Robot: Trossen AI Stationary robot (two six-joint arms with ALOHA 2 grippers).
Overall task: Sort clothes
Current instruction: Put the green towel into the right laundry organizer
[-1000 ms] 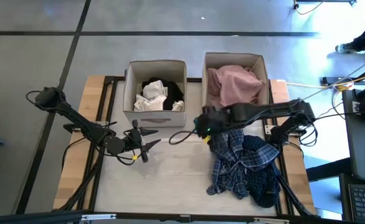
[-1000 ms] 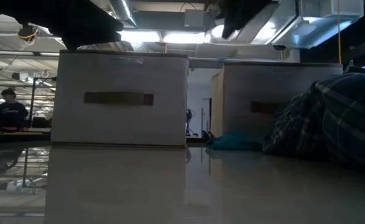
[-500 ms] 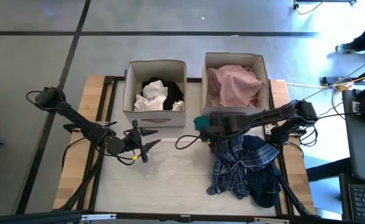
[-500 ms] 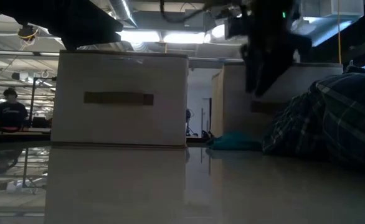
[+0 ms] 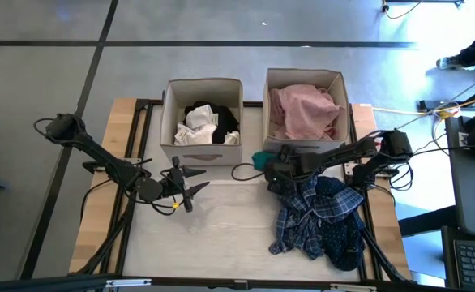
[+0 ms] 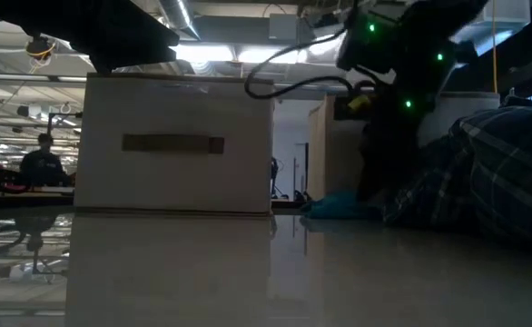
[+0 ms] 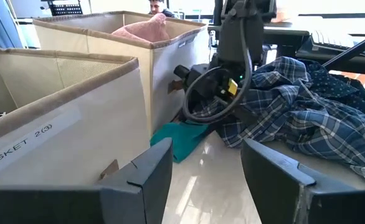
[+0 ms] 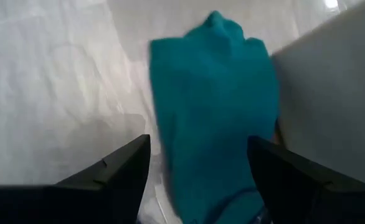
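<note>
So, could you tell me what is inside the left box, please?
The left box holds a black garment with crumpled white pieces on top. Whatever lies beneath them, and the box floor, is covered.

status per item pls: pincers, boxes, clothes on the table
Left pincer: open, empty, waiting over bare table.
Right pincer: open, straddling the teal cloth, no grip yet.
Teal cloth: flat on the table beside the right box.
Left box: holds white and black items.
Right box: holds pink garment.
Plaid shirt: crumpled on table.
</note>
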